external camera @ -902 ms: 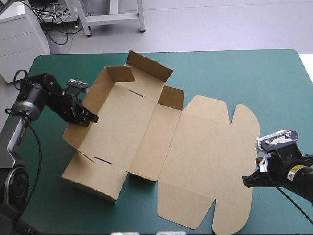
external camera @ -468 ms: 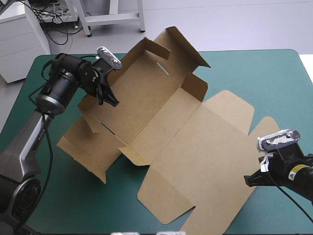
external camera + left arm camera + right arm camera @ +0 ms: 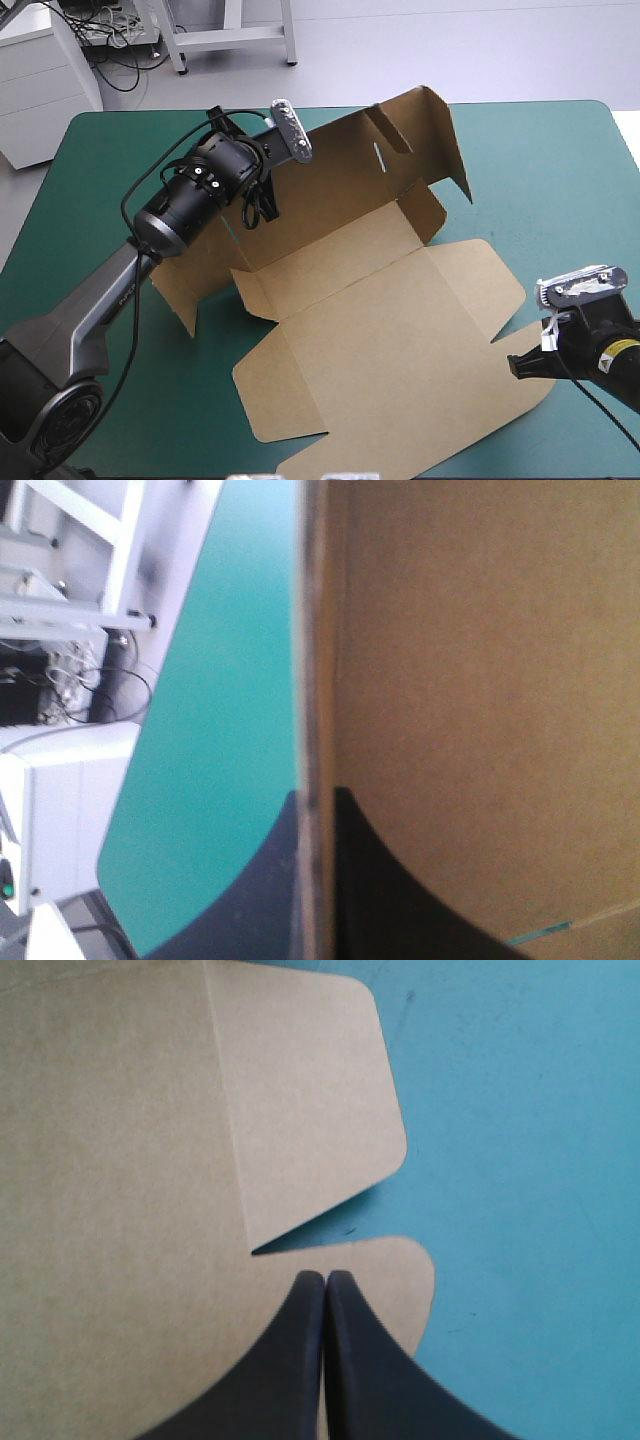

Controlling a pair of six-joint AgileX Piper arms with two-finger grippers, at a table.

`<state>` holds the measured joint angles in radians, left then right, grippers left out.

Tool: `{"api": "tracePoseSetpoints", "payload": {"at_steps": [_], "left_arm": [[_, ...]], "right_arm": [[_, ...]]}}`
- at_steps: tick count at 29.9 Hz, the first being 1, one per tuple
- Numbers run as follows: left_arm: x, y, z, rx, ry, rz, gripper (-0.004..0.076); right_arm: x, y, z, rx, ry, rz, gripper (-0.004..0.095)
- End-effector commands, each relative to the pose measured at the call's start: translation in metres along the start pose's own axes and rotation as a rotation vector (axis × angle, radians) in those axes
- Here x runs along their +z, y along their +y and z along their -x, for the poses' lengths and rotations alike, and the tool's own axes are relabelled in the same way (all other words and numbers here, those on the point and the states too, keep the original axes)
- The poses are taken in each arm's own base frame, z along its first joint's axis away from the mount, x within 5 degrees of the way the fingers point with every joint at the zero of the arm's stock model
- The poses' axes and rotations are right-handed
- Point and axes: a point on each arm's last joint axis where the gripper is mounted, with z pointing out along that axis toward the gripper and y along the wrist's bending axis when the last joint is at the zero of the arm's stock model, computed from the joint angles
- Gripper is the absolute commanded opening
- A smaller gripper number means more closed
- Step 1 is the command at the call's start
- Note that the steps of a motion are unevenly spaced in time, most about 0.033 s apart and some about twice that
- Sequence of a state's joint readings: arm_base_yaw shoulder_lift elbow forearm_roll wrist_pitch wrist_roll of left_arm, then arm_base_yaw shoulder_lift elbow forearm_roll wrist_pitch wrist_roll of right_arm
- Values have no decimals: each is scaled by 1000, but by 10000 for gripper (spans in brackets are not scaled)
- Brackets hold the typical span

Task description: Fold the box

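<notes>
The brown box (image 3: 380, 330) is a cut sheet, half raised. Its lid panel lies flat on the teal-green cover (image 3: 560, 180) toward the front. Its tray end, with one side wall and slotted flaps, stands tilted up near the far edge. My left gripper (image 3: 258, 208) is shut on the raised wall's edge. In the left wrist view the board (image 3: 480, 680) runs edge-on between the black fingers (image 3: 400, 900). My right gripper (image 3: 520, 365) sits at the lid's right edge. It is shut (image 3: 325, 1278), its tips over a rounded flap (image 3: 310, 1110), not gripping it.
Bare teal-green cover (image 3: 520, 1110) lies beyond the flap on the right gripper's outer side. More of the cover (image 3: 110, 330) shows under the left arm at the front left. The table's rounded far left corner (image 3: 120, 880) shows past the left gripper.
The left gripper lifted the tray end and swung it toward the table's far right. The whole sheet turned and the lid swung toward the front left, while the right gripper barely moved.
</notes>
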<state>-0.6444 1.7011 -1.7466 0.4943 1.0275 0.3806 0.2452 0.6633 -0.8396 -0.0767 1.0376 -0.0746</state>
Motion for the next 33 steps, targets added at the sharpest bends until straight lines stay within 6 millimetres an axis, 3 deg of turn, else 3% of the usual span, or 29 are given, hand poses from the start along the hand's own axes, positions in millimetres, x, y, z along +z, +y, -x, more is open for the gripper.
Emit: {"api": "tracePoseSetpoints", "payload": {"at_steps": [1, 11, 14, 22, 33], "left_arm": [[-40, 8, 19, 45, -161, 133, -32], [-44, -51, 41, 323, -209, 305, -32], [-44, -65, 36, 375, -227, 302, -32], [-53, -74, 7, 287, -306, 315, -32], [-33, -104, -11, 334, -318, 284, -32]], "right_arm": [[-16, -4, 7, 7, -136, -42, -23], [-26, -6, 4, 41, -179, -64, -23], [-26, -6, 4, 56, -179, -63, -23], [-26, -6, 5, 77, -193, -61, -23], [-43, -9, 16, 90, -256, -66, -23]]}}
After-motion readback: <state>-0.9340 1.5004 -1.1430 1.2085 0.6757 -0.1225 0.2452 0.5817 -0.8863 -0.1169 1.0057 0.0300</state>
